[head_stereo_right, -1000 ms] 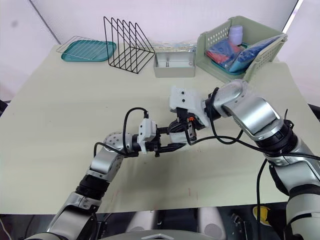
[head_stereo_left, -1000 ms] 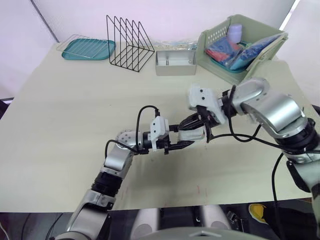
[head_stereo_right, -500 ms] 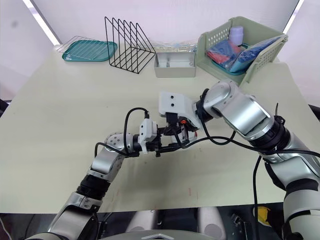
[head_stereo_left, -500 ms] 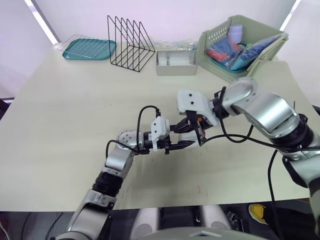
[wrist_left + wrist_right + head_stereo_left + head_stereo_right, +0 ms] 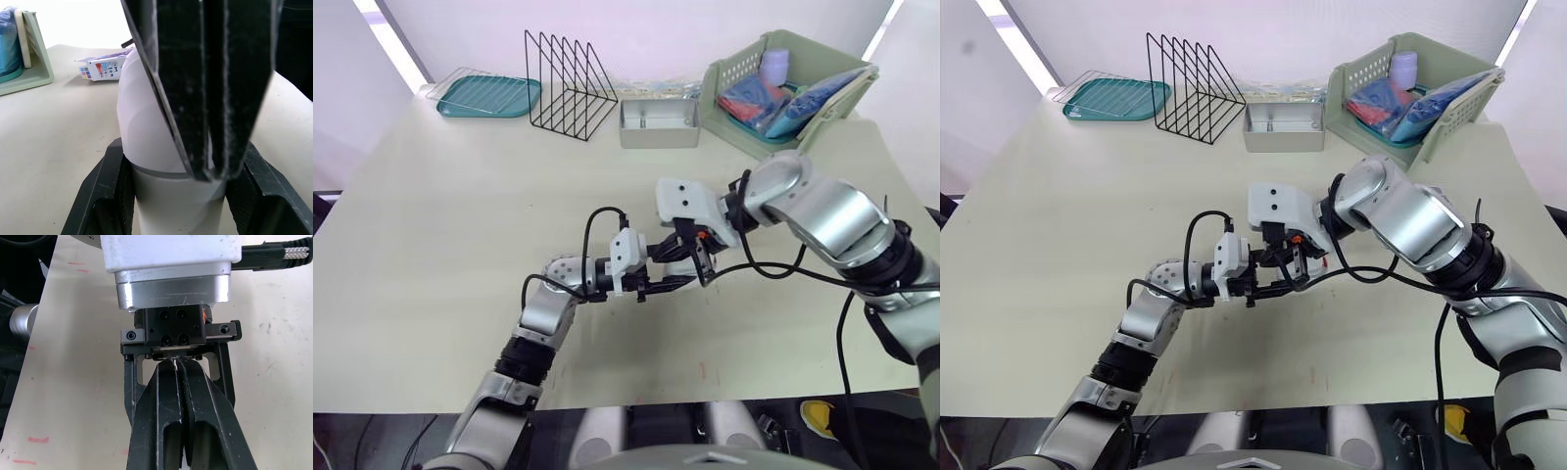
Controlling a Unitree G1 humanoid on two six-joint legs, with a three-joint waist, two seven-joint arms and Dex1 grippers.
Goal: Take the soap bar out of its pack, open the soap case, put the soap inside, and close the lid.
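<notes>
White plastic shell w/ a grey seam line, prob. the soap case (image 5: 142, 127): clamped btwn the fingers of the left gripper (image 5: 178, 196), held just above the bench (image 5: 460, 245), nr its middle.

Change: a sec. ago the right gripper (image 5: 174, 364) stood off to one side of the case. It has since swung in and now sits tip-on against it, fingers pressed together, w/ a white sliver btwn the tips (lid edge or not, can't tell). Last half sec.: hardly any shift.

Reading: lid work under way, opening or closing can't be told. Where the soap bar is, can't tell either.

Printed carton (image 5: 105, 68), prob. the soap's pack: lying on the bench beyond the case. Colour squares on one face, writing too small to read. No brand legible anywhere.

Far edge, all unmarked:
- grey metal tin (image 5: 656, 135)
- black wire rack (image 5: 570, 83)
- teal tray (image 5: 489, 96)
- green basket (image 5: 729, 73) w/ blue and red packets
</notes>
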